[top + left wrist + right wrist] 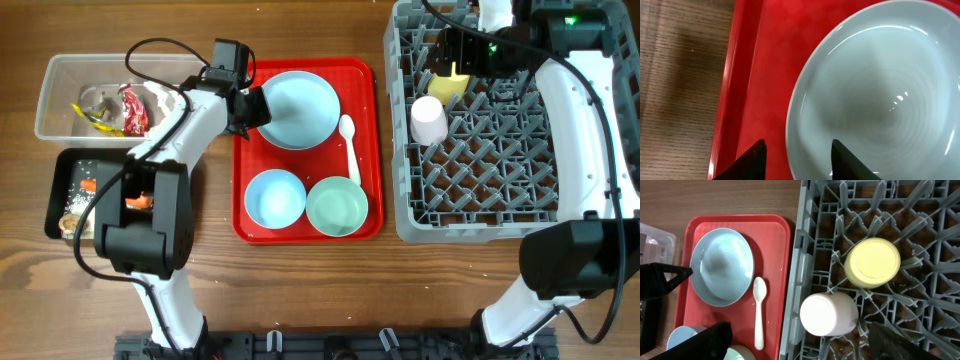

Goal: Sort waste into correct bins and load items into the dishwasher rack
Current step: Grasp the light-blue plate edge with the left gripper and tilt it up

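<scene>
On the red tray (365, 80) lie the pale blue plate (298, 108), two pale bowls (275, 196) (337, 205) and the white spoon (349, 148). My left gripper (253, 108) is at the plate's left edge. In the left wrist view the left gripper (797, 152) is open, and its jaws straddle the rim of the plate (880, 90) without pinching it. The yellow cup (873, 262) and the white-pink cup (829, 313) sit upside down in the grey rack (500, 190). My right gripper (800, 345) hovers wide open above the rack, holding nothing.
At the far left a clear tub (60, 100) holds wrappers and tissue. Below it a black tray (62, 185) holds an orange carrot piece and rice. Bare wood lies between the red tray and the rack.
</scene>
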